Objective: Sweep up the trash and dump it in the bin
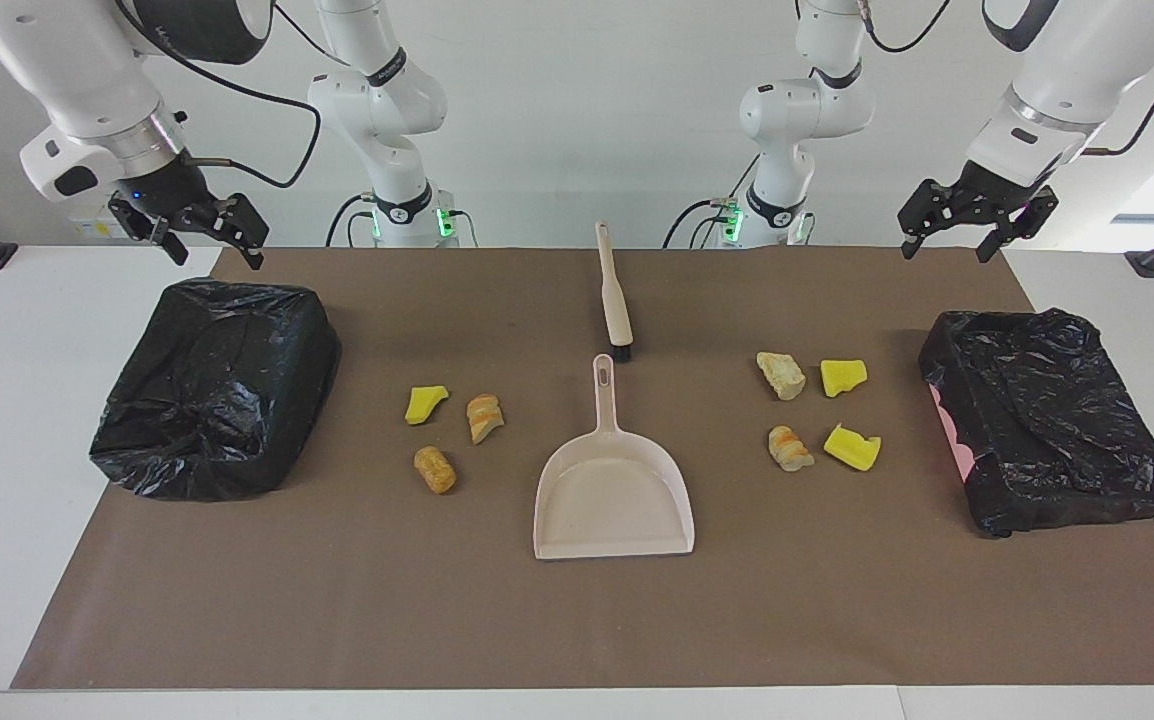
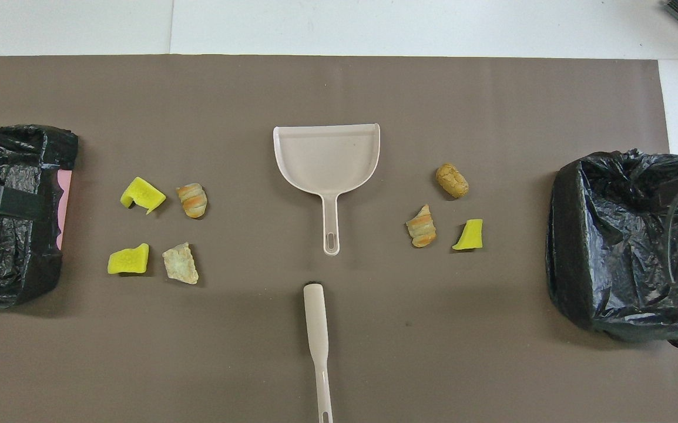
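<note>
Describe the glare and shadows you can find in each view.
Facing view: white glints on the crinkled bin liner at the right arm's end, and small soft shadows under the dustpan. Overhead view: a broad darker band lies across the mat nearest the robots, around the brush.

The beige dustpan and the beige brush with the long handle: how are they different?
The beige plastic dustpan is wide and scoop-shaped, while the beige long-handled brush is thin and straight. The dustpan lies farther from the robots; the brush lies nearer to them. The dustpan is beige all over; the brush has dark bristles at the end toward the dustpan. Both lie flat on the brown mat, in one line, untouched.
</note>
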### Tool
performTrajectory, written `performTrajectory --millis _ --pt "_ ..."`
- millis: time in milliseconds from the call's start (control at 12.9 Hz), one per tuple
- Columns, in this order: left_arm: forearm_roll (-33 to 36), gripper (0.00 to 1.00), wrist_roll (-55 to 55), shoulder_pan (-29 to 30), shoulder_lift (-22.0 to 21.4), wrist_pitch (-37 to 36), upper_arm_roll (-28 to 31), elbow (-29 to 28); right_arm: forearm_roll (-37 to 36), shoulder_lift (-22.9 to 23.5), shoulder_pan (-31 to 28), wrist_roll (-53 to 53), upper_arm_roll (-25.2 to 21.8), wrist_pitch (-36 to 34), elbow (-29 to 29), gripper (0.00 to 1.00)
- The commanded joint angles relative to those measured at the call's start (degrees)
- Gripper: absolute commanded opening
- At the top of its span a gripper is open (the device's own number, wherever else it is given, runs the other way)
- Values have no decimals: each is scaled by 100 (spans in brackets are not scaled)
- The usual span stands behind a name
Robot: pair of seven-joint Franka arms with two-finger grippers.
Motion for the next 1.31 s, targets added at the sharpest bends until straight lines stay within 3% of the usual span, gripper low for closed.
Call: performTrajectory --millis 0,1237 --pt "-38 100 -37 56 -58 36 -29 -20 80 -131 -3 109 -31 -46 -142 100" --pt "-38 100 -37 56 -58 36 -29 -20 80 -157 -20 118 -31 -186 -160 100"
